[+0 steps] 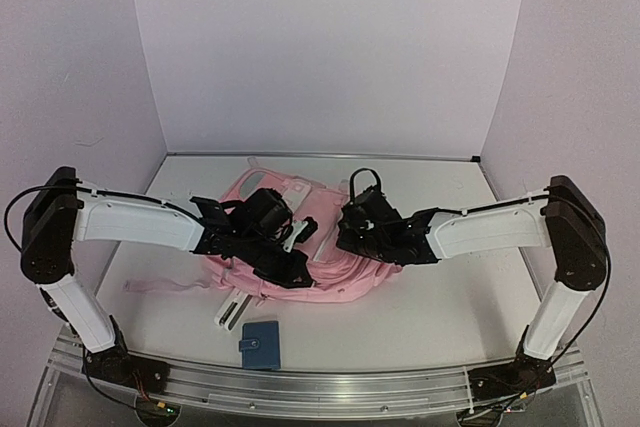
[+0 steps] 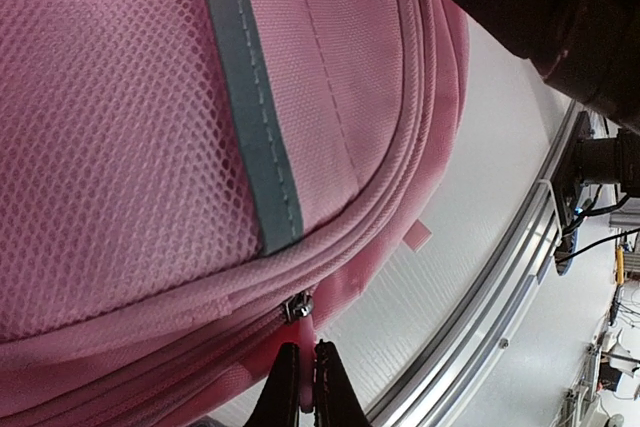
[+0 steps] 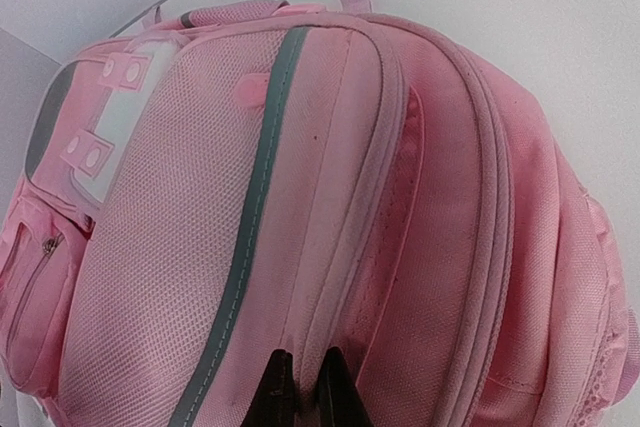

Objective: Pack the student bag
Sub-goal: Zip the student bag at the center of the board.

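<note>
student bag point(image 1: 338, 283): pink, lying flat mid-table, between the two arms in the top view.
left gripper point(image 2: 302, 387): comes in from 9 o'clock; jaws narrow, nipped on the pink zipper pull point(image 2: 299, 333) just below its metal slider point(image 2: 297, 305).
right gripper point(image 3: 306, 392): comes in from 3 o'clock; jaws narrow, tips either side of a raised fabric seam on the bag's front.
grey stripe point(image 3: 250, 237): runs up the mesh front panel, at 11 o'clock from the right tips.
blue case point(image 1: 260, 344): on the table point(image 1: 440, 297) at 7 o'clock from the bag, apart from it.
</note>
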